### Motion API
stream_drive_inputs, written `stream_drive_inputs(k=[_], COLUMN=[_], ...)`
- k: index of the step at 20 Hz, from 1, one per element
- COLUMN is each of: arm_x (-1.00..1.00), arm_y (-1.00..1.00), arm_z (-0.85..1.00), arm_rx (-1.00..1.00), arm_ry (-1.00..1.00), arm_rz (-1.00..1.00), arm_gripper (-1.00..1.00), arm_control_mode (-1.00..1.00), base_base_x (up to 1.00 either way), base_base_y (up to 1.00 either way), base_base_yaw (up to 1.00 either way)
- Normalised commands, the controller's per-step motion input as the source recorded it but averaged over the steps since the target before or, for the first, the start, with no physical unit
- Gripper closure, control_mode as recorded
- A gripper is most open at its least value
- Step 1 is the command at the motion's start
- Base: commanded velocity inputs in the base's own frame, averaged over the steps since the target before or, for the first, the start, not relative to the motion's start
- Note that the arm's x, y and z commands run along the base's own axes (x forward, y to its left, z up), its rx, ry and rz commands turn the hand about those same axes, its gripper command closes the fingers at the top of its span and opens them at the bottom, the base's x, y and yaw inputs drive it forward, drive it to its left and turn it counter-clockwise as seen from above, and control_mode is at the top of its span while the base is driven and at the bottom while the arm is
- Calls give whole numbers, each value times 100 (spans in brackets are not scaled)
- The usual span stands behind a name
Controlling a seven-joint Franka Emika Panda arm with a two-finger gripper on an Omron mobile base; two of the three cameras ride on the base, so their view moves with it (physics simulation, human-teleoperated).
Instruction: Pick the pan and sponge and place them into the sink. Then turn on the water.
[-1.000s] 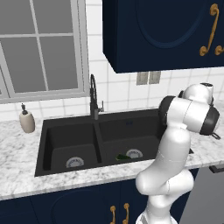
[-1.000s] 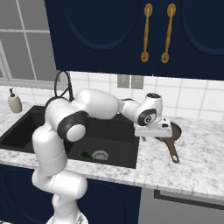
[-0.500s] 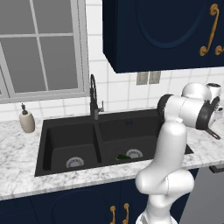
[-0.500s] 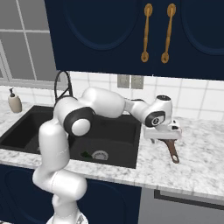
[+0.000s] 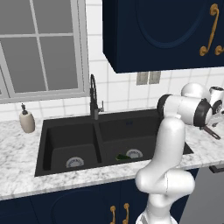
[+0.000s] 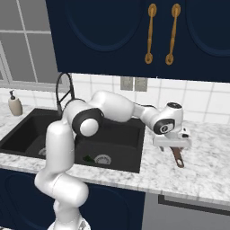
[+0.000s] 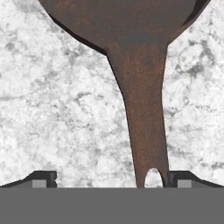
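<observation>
The dark reddish-brown pan (image 7: pixel 118 22) lies on the marble counter right of the sink, its long handle (image 6: pixel 178 158) pointing toward the counter's front. My gripper (image 6: pixel 172 144) hangs open just above that handle. In the hand view the handle (image 7: pixel 146 131) runs down between the fingertips (image 7: pixel 43 178), nearer the right one, and neither touches it. My gripper (image 7: pixel 111 179) holds nothing. The green sponge (image 5: pixel 121 156) lies in the right basin of the black sink (image 5: pixel 65 127), beside the drain, and is also seen as a green sponge (image 6: pixel 88 158). No water runs from the faucet (image 5: pixel 93 94).
A beige soap dispenser (image 5: pixel 27 121) stands on the counter left of the sink. Dark blue wall cabinets (image 6: pixel 134 36) hang above. The counter's front edge runs close below the pan handle (image 5: pixel 211 132). My arm stretches across the right basin.
The gripper has moved right and down, from beside the pan to low over its handle. Its jaws stayed open. Pan and sponge have not moved.
</observation>
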Motion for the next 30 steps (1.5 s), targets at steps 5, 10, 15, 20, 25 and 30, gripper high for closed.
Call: stream_drive_inputs(k=[5, 10, 15, 20, 25, 30], arm_x=[1, 5, 18, 19, 14, 7], arm_y=[-5, 0, -12, -8, -6, -8], arm_z=[-29, -19, -6, -22, -13, -8], arm_rx=[0, 0, 0, 0, 1, 2], arm_ry=[0, 0, 0, 0, 0, 0], arm_rz=[0, 0, 0, 0, 0, 0], arm_gripper=[-100, -100, -100, -100, -100, 100], arm_control_mode=[-100, -100, -100, -100, -100, -100], base_base_x=[0, 0, 0, 0, 0, 0], base_base_y=[0, 0, 0, 0, 0, 0], base_base_yaw=[0, 0, 0, 0, 0, 0])
